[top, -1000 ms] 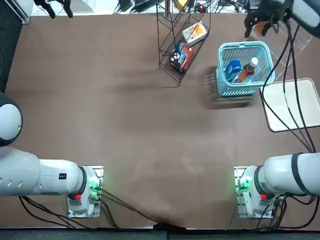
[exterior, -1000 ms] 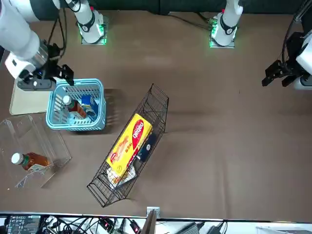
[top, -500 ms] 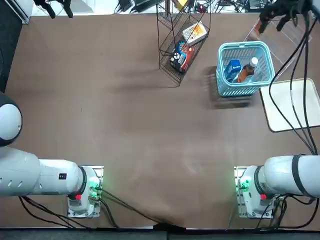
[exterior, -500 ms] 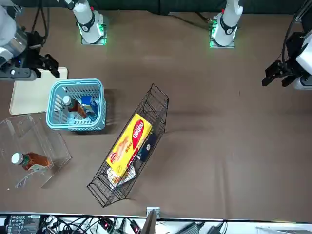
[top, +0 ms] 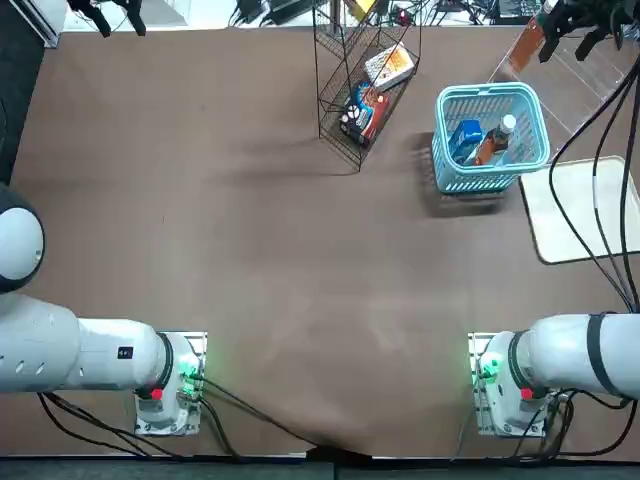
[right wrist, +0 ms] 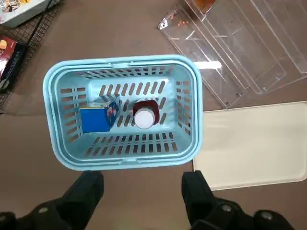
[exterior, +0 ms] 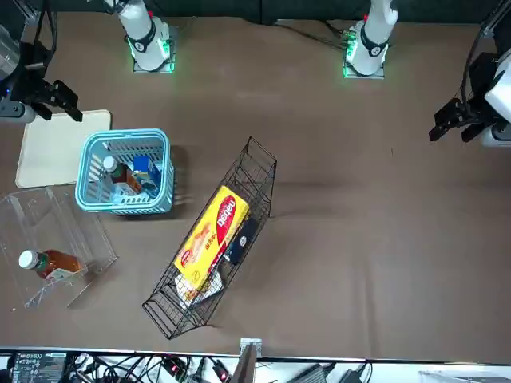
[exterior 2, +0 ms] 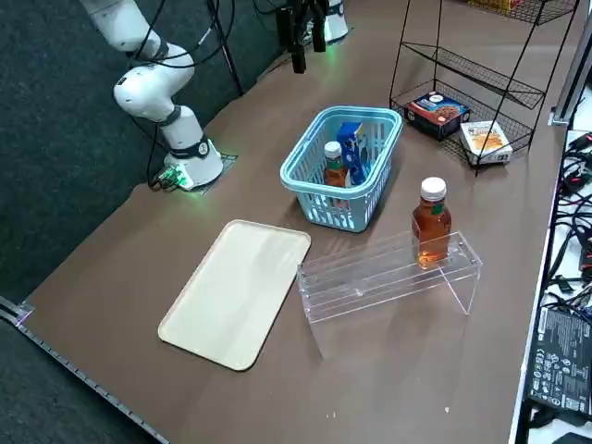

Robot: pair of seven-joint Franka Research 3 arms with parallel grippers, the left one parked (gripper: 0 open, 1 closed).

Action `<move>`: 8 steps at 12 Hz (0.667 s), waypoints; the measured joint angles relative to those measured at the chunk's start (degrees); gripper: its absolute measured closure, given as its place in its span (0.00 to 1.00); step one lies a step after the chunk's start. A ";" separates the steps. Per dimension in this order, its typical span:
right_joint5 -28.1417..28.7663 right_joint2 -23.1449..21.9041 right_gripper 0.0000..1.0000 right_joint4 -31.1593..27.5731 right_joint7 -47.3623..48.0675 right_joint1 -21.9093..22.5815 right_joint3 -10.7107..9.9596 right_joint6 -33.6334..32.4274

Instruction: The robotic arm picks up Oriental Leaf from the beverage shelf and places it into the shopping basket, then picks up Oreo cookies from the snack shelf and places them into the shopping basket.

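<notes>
With the right claw (right wrist: 142, 184) spread wide and holding nothing, back it off smoothly, well clear of the basket (right wrist: 125, 162) ahead, leaving bottle (right wrist: 145, 116) and blue packet (right wrist: 97, 119) undisturbed.

A hand could go down through the blue basket's (right wrist: 124, 163) open top, but a bottle (right wrist: 145, 118) and a box (right wrist: 96, 120) stand inside. Left of it is a gap, then the tall black rack (exterior 2: 476, 71) blocks. The right gripper (right wrist: 143, 179) is up high at the right
</notes>
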 joint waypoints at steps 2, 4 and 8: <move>0.00 0.35 0.00 0.87 0.00 0.03 -0.03 0.00; 0.00 1.28 0.00 2.34 0.00 0.02 -0.12 0.01; 0.00 2.72 0.00 3.66 0.00 0.10 -0.14 0.06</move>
